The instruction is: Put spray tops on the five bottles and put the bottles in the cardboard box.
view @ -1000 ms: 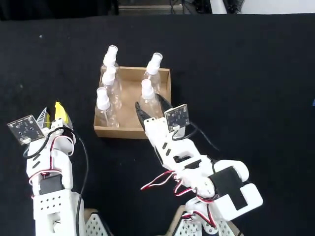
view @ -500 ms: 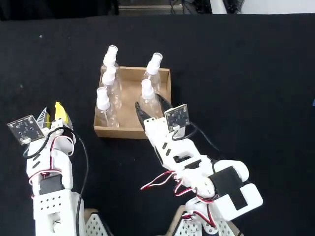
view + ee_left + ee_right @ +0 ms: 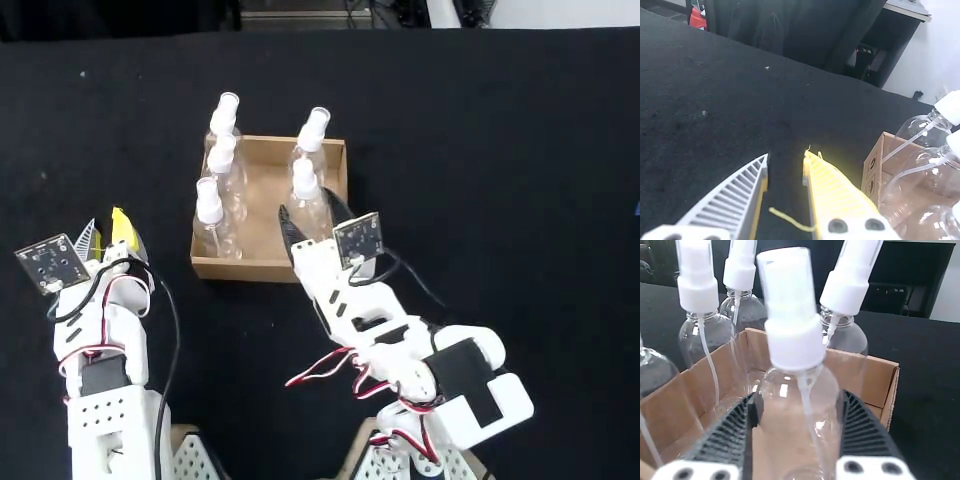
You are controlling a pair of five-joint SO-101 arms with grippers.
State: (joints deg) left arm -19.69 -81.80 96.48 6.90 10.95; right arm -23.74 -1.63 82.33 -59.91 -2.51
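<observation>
Left arm [image 3: 103, 345]: sat folded low at the near left of the tabletop [image 3: 500, 150], forearm pointing away from its base. Left gripper [image 3: 105, 228] [image 3: 786, 156]: one jaw grey, the other yellow. The jaws stood parted by a narrow gap, with nothing between them, over bare tabletop. Right arm [image 3: 385, 335]: reached forward and to the left from its base. Right gripper [image 3: 310, 213] [image 3: 799, 401]: the black jaws flanked a bottle [image 3: 306, 196] [image 3: 795, 415], opening on both sides of its clear body, below the shoulder.
</observation>
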